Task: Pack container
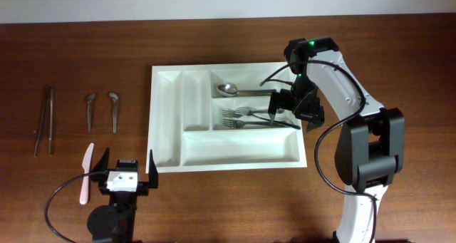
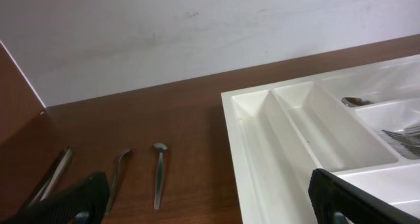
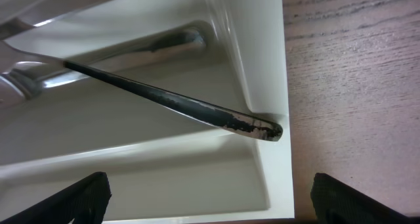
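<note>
The container (image 1: 167,129) is a white plastic tray with several compartments in the middle of the table. A spoon (image 1: 228,90) lies in its top long compartment and forks (image 1: 239,118) in the middle one. My right gripper (image 1: 291,109) hovers open over the tray's right end. In the right wrist view a worn dark handle (image 3: 197,109) slants across the tray, its tip on the right rim (image 3: 272,66), and the right gripper (image 3: 213,207) has nothing in it. My left gripper (image 1: 128,166) stands open and empty at the tray's lower left corner, facing the table's far edge.
Left of the tray lie two small spoons (image 1: 90,111) (image 1: 114,109), a pair of long thin metal pieces (image 1: 44,120) and a pale knife (image 1: 85,173). The spoons (image 2: 159,171) also show in the left wrist view. A white wall borders the table's far edge.
</note>
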Tool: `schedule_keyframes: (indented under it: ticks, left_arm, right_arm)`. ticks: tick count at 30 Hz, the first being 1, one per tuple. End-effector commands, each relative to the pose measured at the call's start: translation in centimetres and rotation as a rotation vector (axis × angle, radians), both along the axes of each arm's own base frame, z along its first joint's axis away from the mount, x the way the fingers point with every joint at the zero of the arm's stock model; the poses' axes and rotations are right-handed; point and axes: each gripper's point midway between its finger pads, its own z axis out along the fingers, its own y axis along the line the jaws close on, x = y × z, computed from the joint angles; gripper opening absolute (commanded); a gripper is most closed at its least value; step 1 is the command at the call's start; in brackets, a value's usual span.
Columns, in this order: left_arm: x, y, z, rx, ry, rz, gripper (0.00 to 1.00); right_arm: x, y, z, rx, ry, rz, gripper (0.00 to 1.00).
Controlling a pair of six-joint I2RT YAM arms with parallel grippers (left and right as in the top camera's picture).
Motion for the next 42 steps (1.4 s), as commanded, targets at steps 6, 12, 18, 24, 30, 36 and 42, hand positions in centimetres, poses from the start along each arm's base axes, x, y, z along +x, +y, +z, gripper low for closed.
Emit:
schedule_keyframes:
  ticks: [6,12,18,24,30,36,42]
  left_arm:
    - [0.0,0.2,-0.1,0.016,-0.002,0.01,0.99]
    - [0.0,0.2,-0.1,0.017,-0.002,0.01,0.99]
    - [0.0,0.2,-0.1,0.016,-0.002,0.01,0.99]
    - [0.0,0.2,-0.1,0.017,-0.002,0.01,0.99]
    - [0.0,0.2,-0.1,0.016,-0.002,0.01,0.99]
    - [0.0,0.2,-0.1,0.016,-0.002,0.01,0.99]
    - [0.0,0.2,-0.1,0.016,-0.002,0.01,0.99]
  right_arm:
    - [0.4,-0.2,0.1,-0.01,-0.025,-0.01,0.99]
    - [0.8,0.0,0.0,0.005,-0.041,-0.012,0.99]
    - [0.8,0.0,-0.4,0.004,-0.034,-0.012,0.99]
    - [0.4,0.0,-0.7,0.0,-0.019,-0.012,0.99]
    - [0.1,0.2,-1.1,0.017,-0.009,-0.014,0.99]
    - [0.1,0.3,-1.4,0.026,-0.013,0.005,0.99]
    - [0.3,0.4,-1.4,0.034,-0.021,0.016,0.99]
